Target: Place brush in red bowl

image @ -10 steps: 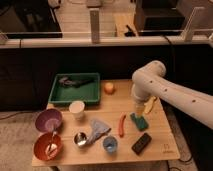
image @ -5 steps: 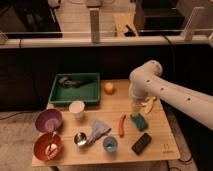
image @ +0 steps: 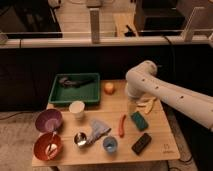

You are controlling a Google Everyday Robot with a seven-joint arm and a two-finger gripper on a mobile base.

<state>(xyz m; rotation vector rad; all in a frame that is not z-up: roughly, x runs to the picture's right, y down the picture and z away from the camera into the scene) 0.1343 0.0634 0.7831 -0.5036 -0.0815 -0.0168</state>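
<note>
We see the brush [image: 75, 81] lying in the green tray [image: 74, 102] at the bench's back left corner. The red bowl [image: 40, 141] sits at the front left corner. The gripper [image: 141, 105] hangs by the right edge; we cannot tell if it is clenched

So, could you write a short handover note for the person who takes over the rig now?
Gripper: on the right side, just above the green sponge, far from the brush.
Brush: lies in the green tray, back left.
Red bowl: front left corner, with a pale utensil in it.
Done: nothing yet; the brush is not picked up.
Left: reach the tray, grasp the brush, carry it to the red bowl, release.
</note>
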